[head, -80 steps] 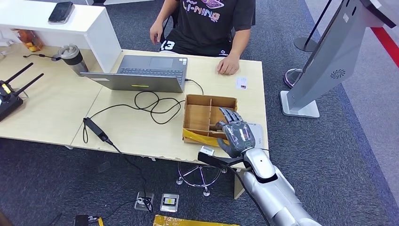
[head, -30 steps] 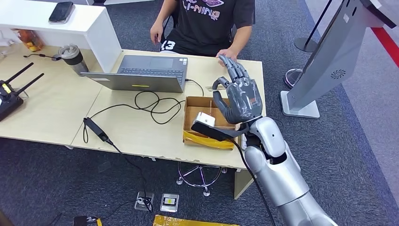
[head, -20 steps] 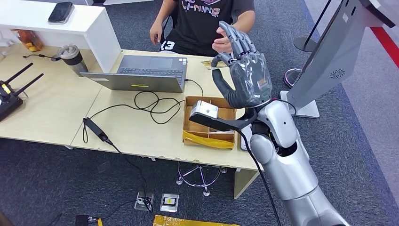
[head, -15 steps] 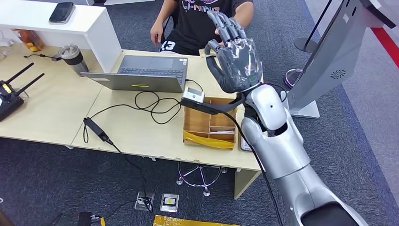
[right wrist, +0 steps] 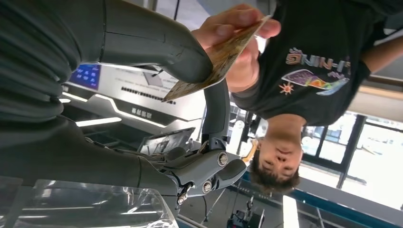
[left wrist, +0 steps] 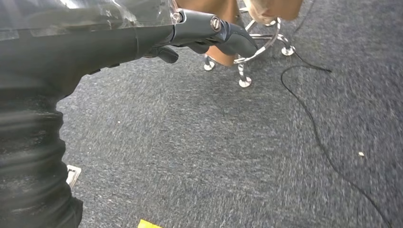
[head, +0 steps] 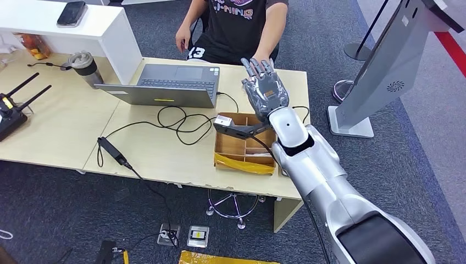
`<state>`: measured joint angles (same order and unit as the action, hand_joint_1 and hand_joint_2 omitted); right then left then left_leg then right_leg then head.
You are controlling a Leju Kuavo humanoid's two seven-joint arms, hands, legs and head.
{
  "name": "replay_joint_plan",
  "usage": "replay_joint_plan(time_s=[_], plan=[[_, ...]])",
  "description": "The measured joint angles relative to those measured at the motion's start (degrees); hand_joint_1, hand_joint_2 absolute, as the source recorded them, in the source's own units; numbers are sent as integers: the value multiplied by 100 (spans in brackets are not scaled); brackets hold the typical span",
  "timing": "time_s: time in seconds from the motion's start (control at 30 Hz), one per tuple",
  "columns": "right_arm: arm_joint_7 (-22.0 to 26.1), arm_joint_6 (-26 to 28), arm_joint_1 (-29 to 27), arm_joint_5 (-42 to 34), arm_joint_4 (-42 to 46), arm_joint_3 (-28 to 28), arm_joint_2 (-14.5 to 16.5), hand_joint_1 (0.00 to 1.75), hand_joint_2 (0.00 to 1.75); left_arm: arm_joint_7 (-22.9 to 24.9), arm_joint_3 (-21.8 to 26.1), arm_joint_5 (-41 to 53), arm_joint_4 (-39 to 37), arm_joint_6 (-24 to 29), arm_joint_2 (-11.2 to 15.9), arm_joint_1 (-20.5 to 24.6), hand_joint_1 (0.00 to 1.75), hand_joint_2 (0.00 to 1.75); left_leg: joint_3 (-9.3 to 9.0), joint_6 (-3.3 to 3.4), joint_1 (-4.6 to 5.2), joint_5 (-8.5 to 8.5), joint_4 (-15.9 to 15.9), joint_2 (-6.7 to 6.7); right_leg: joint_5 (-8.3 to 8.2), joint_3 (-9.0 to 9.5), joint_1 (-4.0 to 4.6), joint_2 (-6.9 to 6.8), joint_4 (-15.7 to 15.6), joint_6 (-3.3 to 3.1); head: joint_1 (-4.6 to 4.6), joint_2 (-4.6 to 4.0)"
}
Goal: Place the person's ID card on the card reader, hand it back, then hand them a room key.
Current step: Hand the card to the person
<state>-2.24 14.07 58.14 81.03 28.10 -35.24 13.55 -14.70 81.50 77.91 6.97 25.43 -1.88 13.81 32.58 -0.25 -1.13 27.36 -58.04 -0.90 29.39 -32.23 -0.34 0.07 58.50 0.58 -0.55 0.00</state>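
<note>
Card (right wrist: 216, 59) sits between the right hand's (head: 265, 91) thumb (right wrist: 157, 47) and the person's fingers (right wrist: 228, 26), over the counter's (head: 165, 148) far edge; both grip it. Left hand (left wrist: 142, 42) hangs curled, holding nothing.

1. Grey laptop (head: 167, 84) sat open on the far part of the wooden desk (head: 66, 124), w/ black cables (head: 178, 124) looped just in front of it.
2. Black power brick (head: 110, 149) lay nr the desk's near edge, left of the cables.
3. Grey lidded cup (head: 85, 69) stood left of the laptop.
4. Phone (head: 71, 14) lay on the white shelf (head: 104, 33), far left.
5. Black antenna device (head: 14, 110) at the desk's left edge.
6. Grey kiosk stand (head: 379, 71) on the carpet, right.
</note>
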Motion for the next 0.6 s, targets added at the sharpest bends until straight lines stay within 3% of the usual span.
replay_joint_plan(time_s=[0.2,0.33,0.6], plan=[[-100,10,135,129,-315,-62,-41,175,175,-18,0,41,0,-70,70,-26,0,175,-1,0,-1,0,0,1,0,-1,1,1,1,0,1,0],[-115,32,219,189,-463,-70,-47,0,175,-18,0,62,0,-52,90,-34,0,175,-1,-1,-1,0,0,1,0,-1,1,3,1,0,1,0],[-56,398,345,207,-596,-68,-50,0,175,-18,0,87,0,-44,126,-57,0,175,-1,0,-1,-1,0,1,0,-1,0,3,1,0,1,0]])
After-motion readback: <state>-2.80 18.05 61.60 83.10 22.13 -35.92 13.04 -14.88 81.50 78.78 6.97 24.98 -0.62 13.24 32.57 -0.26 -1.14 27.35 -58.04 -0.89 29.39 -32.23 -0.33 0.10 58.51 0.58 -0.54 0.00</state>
